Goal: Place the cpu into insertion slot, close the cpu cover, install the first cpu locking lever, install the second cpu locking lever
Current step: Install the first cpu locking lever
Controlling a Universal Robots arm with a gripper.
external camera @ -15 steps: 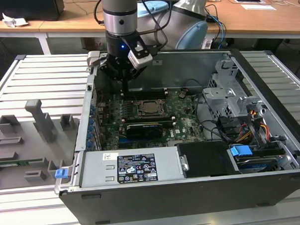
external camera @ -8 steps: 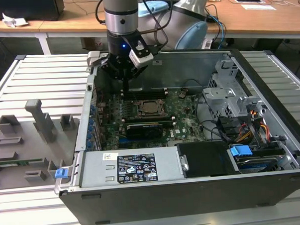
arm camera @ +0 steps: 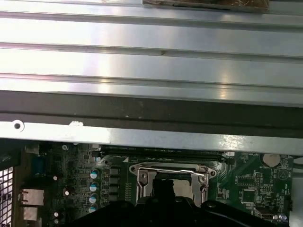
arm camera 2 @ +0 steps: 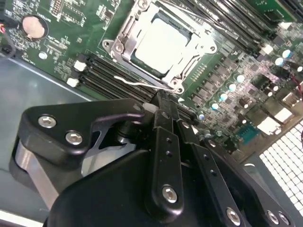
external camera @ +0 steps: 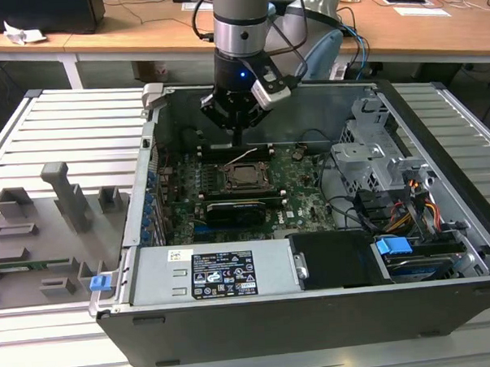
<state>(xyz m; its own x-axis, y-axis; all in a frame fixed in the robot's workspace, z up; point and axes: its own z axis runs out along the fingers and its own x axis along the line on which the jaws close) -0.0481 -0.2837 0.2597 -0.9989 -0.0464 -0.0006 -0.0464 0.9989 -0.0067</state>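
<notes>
The cpu (arm camera 2: 163, 40) lies flat in the insertion slot (external camera: 246, 177) on the green board, its pale metal top showing through the window of the cpu cover (arm camera 2: 124, 37), which lies down over it. A thin wire locking lever (arm camera 2: 130, 83) runs along the socket edge nearest the gripper; in the exterior view the lever (external camera: 245, 156) stands slightly raised. My gripper (arm camera 2: 162, 100) hangs just beside that edge with its fingers together, tips close to the lever's end; whether they touch it I cannot tell. In the exterior view the gripper (external camera: 237, 140) sits just behind the socket.
The open computer case's wall (external camera: 307, 108) stands behind the gripper. Long black memory slots (arm camera 2: 111, 71) run beside the socket. A black card (external camera: 242, 208) lies in front of it, a drive cage (external camera: 374, 157) and cables to the exterior view's right.
</notes>
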